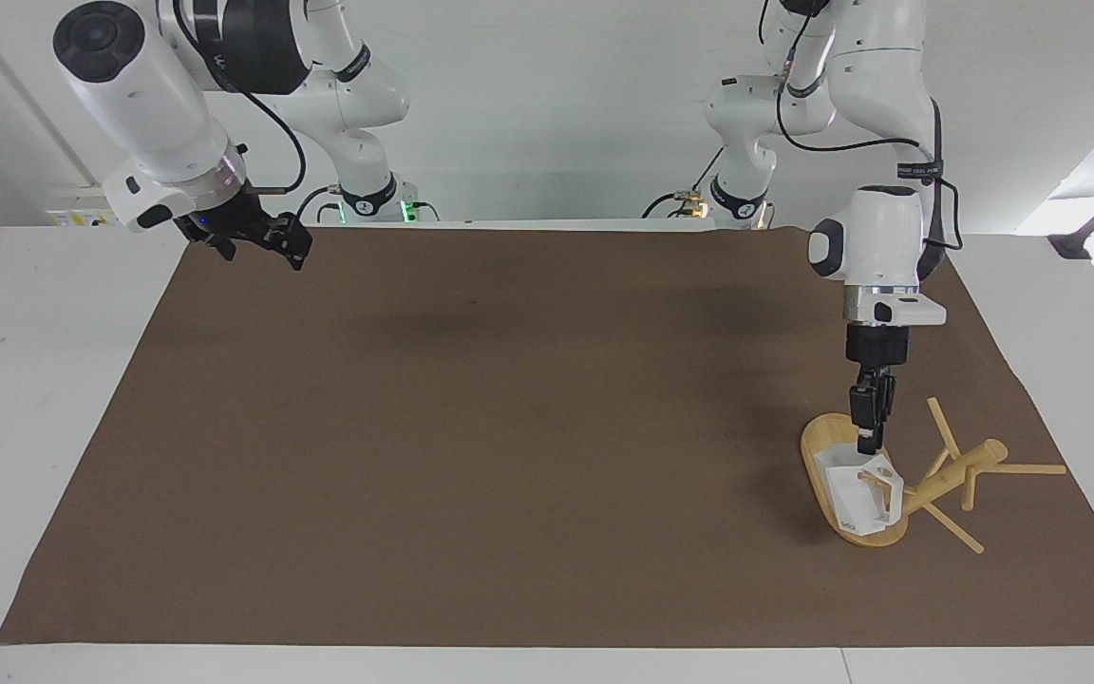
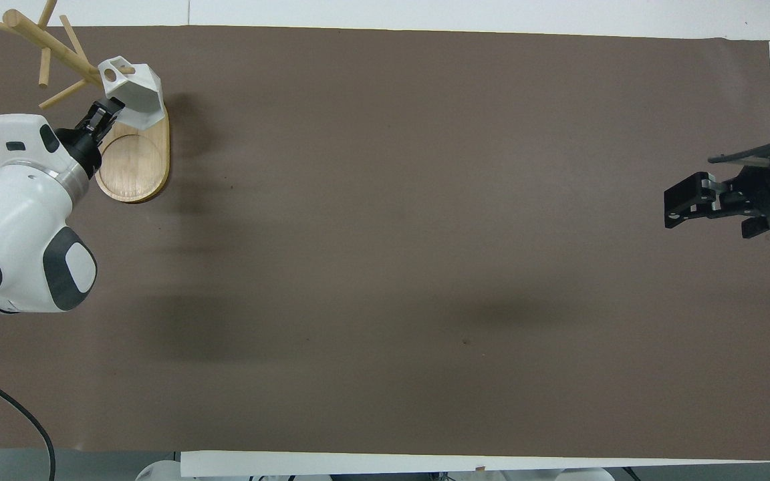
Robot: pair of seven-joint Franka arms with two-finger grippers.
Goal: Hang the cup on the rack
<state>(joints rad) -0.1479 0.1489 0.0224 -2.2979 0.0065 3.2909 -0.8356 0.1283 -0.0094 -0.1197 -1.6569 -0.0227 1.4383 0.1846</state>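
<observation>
Left jaws at cup (image 1: 858, 486) hung on rack (image 1: 889, 532) peg.

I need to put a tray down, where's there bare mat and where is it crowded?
Most of the brown mat is bare, from the rack to the right gripper at the other end. It is crowded only at the left arm's end: the rack, the cup on its peg and the left gripper above.
</observation>
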